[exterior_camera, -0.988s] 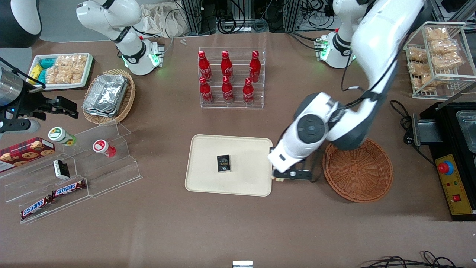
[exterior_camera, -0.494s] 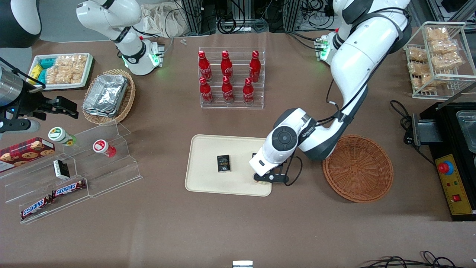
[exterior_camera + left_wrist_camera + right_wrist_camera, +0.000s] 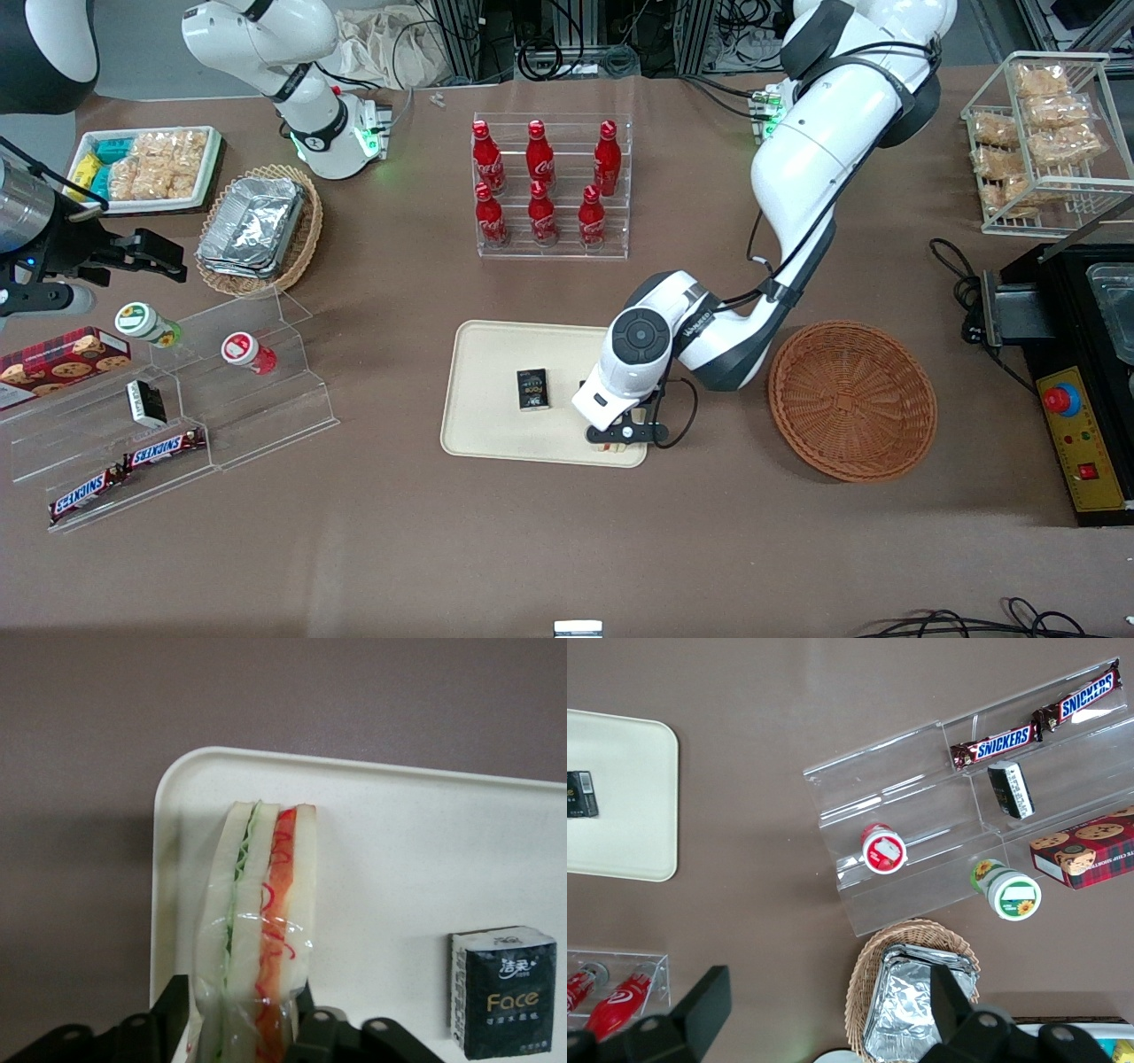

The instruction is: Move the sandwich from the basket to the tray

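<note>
One sandwich [image 3: 262,930] is being let go by our end effector [image 3: 620,440], low in the frame over the tray [image 3: 487,416] corner. Next we think we back away.

A robotics lab dressed up as a snack shop: two white arms [image 3: 797,168] are bolted to a brown worktop [image 3: 532,532], with aluminium framing and loose cables [image 3: 567,44] at its 12 o'clock edge. Shop stock is laid out on it: a clear rack of cola bottles [image 3: 540,186], clear steps with Snickers bars [image 3: 164,449], and a wire rack of bagged snacks [image 3: 1045,133] at 2 o'clock. A control box with a red stop button [image 3: 1056,400] sits at 3 o'clock.
</note>
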### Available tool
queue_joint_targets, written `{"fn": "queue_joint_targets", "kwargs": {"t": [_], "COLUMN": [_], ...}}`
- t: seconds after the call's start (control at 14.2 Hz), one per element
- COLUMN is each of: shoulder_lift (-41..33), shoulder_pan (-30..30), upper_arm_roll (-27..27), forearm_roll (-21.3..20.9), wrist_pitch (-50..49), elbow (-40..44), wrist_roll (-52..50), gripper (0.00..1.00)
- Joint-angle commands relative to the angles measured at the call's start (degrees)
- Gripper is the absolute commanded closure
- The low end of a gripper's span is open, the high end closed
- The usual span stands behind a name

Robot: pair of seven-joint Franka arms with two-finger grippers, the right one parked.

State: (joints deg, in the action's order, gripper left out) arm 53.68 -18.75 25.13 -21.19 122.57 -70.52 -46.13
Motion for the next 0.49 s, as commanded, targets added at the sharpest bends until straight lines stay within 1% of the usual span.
{"fn": "queue_joint_targets", "kwargs": {"t": [0.0, 0.14, 0.28, 0.35, 0.42], "shoulder_lift": [-0.50, -4.79, -10.06, -13.91, -18.13], "shoulder_pan": [-0.41, 0.29, 3.44, 5.63, 8.17], "upper_arm_roll": [-0.52, -0.69, -0.87, -0.61, -0.26], "forearm_roll": [-1.22, -1.40, -0.97, -0.53, -0.26], "wrist_pitch": [-0.57, -2.75, -11.42, -13.73, -13.50], "elbow": [2.14, 1.53, 0.65, -2.31, -6.08], "wrist_roll": [-1.16, -1.25, -0.20, 0.15, 1.03], "gripper": [0.00, 0.00, 0.00, 0.00, 0.00]}}
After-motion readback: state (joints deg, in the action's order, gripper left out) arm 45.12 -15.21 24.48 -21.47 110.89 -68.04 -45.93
